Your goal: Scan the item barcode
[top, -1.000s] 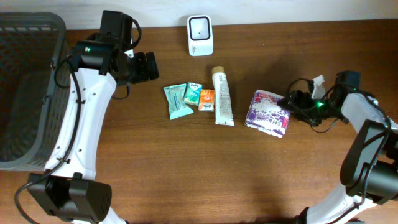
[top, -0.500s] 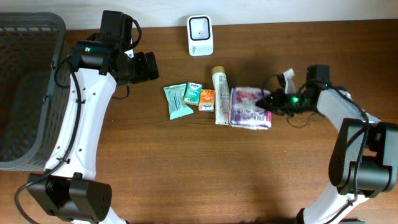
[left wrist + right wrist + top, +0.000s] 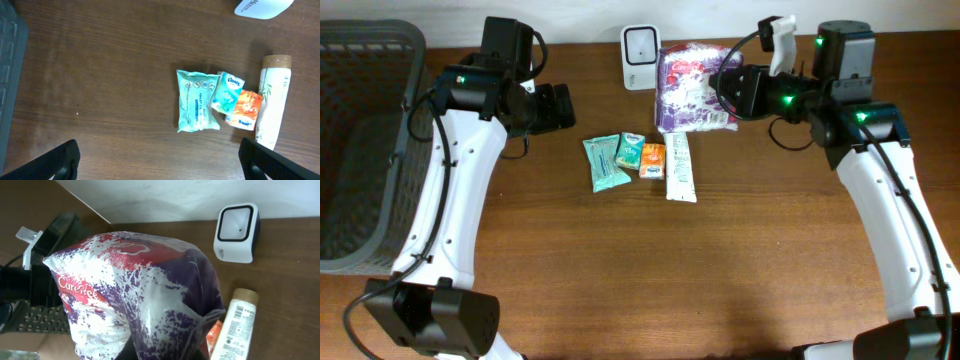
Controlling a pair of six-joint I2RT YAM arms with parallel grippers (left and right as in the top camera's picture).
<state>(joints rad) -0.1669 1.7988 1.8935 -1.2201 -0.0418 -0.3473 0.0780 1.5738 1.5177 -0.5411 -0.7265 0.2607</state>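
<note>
My right gripper (image 3: 732,92) is pinched shut on one end of the purple-and-white soft plastic pack (image 3: 695,88). I hold it off the wooden table (image 3: 720,270), just beside the small white barcode scanner (image 3: 642,57) at the far edge. My left gripper (image 3: 563,106) hangs spread wide and empty, well apart from it, near the grey plastic basket (image 3: 360,150).

I judge the pack light and squashy. It is a thin, glossy film bag over padded contents, so it will sag, crinkle and slide in a loose pinch. The end where I have it suits a firm grip, because it leaves the broad faces free to show the scanner.

In my right wrist view, "Carefree" reads in white on a red band (the smaller print under it is too blurred). I cannot make out a barcode on the faces I see, so it may be on the far side.

On the table, the small teal tissue packet (image 3: 226,93) says "Kleenex". It sits between a teal wipes pack (image 3: 197,107) and an orange packet (image 3: 246,109), beside a white tube with a tan cap (image 3: 270,107).
</note>
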